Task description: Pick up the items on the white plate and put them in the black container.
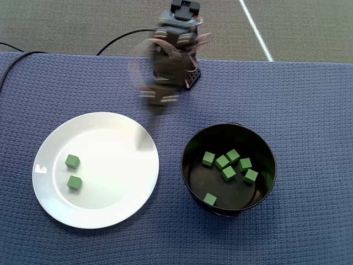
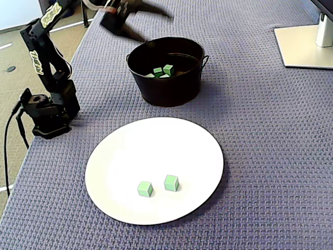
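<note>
Blurred by motion, the hand (image 2: 156,23) hangs above the table (image 2: 260,130), beside the black pot (image 2: 165,78); its two fingers look spread apart, with nothing between them. Seven green cubes (image 1: 228,173) lie inside the pot. Two green cubes (image 1: 71,161) lie close together on the white plate (image 1: 118,187).

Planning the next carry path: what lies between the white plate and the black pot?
Only bare blue cloth separates the white plate from the black pot, clearest in the overhead view.
</note>
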Motion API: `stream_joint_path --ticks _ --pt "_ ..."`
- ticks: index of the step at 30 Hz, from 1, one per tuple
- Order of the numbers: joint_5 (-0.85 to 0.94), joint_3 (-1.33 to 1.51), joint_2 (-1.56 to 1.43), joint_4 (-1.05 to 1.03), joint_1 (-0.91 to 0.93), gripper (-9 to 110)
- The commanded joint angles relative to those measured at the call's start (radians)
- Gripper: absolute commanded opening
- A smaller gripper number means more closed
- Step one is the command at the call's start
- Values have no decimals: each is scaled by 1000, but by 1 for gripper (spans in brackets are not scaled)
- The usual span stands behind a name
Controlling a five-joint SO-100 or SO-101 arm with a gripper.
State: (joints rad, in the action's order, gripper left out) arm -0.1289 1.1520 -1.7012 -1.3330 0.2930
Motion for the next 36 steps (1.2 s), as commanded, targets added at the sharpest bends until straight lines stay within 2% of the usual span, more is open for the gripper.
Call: stream_joint_path --ticks 1,4,7,10,15,24,36 --pt "-146 104 112 52 330 22" --pt "-120 219 279 225 337 22" --pt "3 252 428 325 322 21" --pt "106 127 532 262 327 22" --pt "199 2 683 268 364 23" --pt "230 -89 706 245 425 24" --pt "244 -86 755 253 410 21"
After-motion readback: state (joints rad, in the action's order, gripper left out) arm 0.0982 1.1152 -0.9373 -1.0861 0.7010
